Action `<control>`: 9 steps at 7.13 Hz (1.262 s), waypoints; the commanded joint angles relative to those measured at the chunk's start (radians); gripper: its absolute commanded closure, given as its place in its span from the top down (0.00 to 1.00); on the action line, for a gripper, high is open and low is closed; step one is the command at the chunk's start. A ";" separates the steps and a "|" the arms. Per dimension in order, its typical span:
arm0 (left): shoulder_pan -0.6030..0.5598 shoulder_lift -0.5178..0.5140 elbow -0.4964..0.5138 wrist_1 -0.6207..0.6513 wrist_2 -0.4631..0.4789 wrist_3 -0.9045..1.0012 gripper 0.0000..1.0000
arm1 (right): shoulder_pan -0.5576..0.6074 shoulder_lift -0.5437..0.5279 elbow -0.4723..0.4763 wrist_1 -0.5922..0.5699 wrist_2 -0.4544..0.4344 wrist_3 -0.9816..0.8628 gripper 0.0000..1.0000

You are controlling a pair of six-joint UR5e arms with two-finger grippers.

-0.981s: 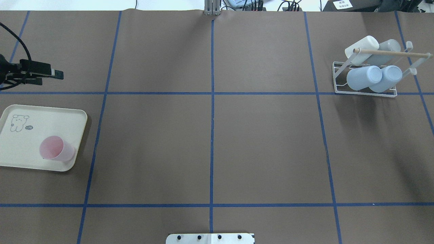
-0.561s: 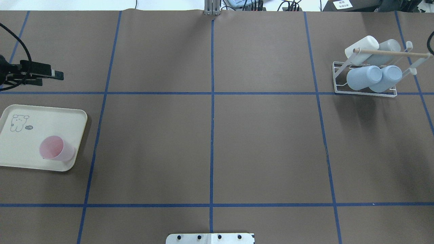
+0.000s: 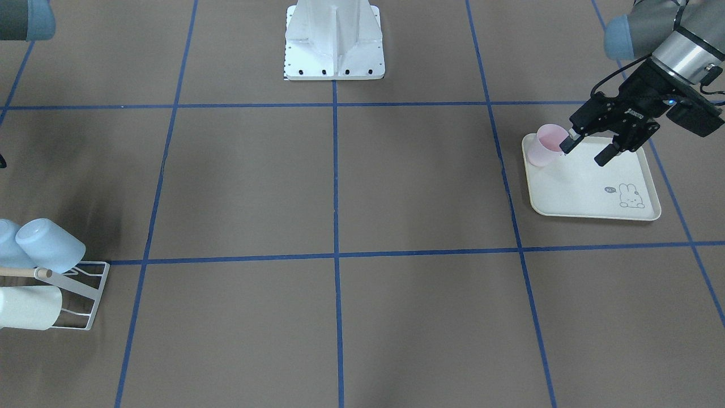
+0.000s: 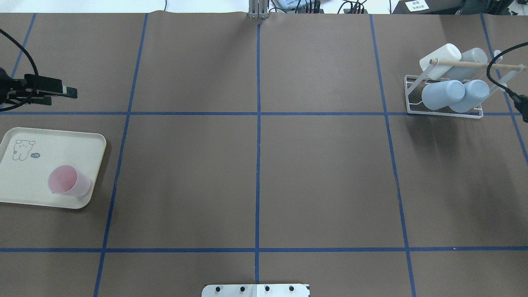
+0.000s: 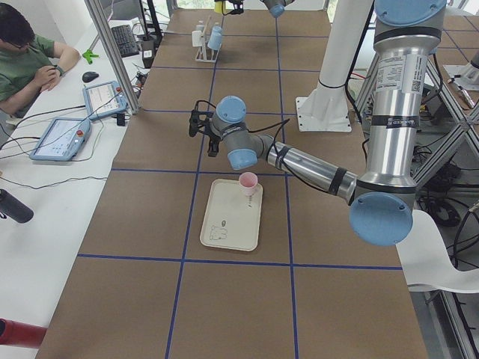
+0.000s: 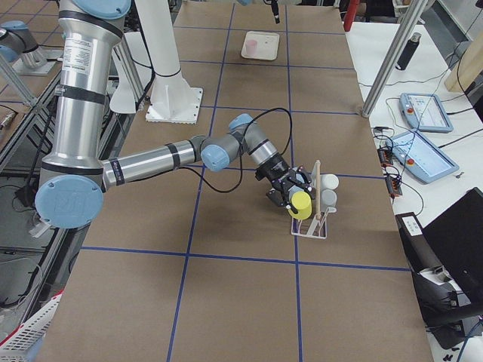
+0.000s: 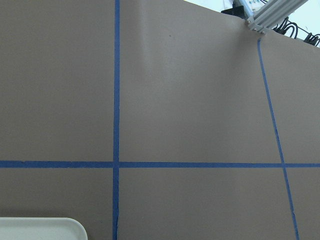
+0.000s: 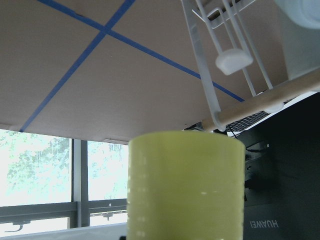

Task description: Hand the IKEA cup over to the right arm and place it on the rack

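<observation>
Hanging just beside the far-right rack (image 4: 466, 63), the yellow cup (image 6: 300, 204) is clamped in the right gripper (image 6: 292, 194); a pink cup (image 3: 548, 144) stands on the left tray (image 3: 589, 195), with the left gripper (image 3: 584, 154) spread wide above it; the cups are probably light, stiff, smooth plastic; grasp across the wall near the rim.

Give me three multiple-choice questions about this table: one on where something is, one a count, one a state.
1. Where is the pink cup? A on bare table; B on the tray; C held in the air.
2. How many cups hang on the rack, seen from overhead? A two; B four; C six.
3. The left gripper is: A open; B shut on the cup; C shut on the tray.
Answers: B, it stands upright on the tray; B, one white, one grey, two blue; A, its fingers stand apart, nothing between them.
</observation>
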 commanded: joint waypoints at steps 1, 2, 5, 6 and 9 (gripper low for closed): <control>0.001 0.000 0.000 0.000 0.000 0.000 0.99 | -0.039 0.019 -0.031 -0.006 -0.069 0.008 0.56; 0.001 0.000 0.000 0.000 0.000 0.000 0.99 | -0.049 0.052 -0.063 -0.006 -0.081 0.020 0.56; 0.002 0.002 0.002 0.000 0.000 -0.002 0.99 | -0.066 0.080 -0.081 -0.007 -0.086 0.031 0.56; 0.002 0.000 0.002 0.000 0.000 -0.002 0.99 | -0.069 0.080 -0.083 -0.007 -0.086 0.031 0.56; 0.002 0.000 0.003 0.000 0.002 -0.002 0.99 | -0.075 0.079 -0.089 -0.009 -0.083 0.048 0.57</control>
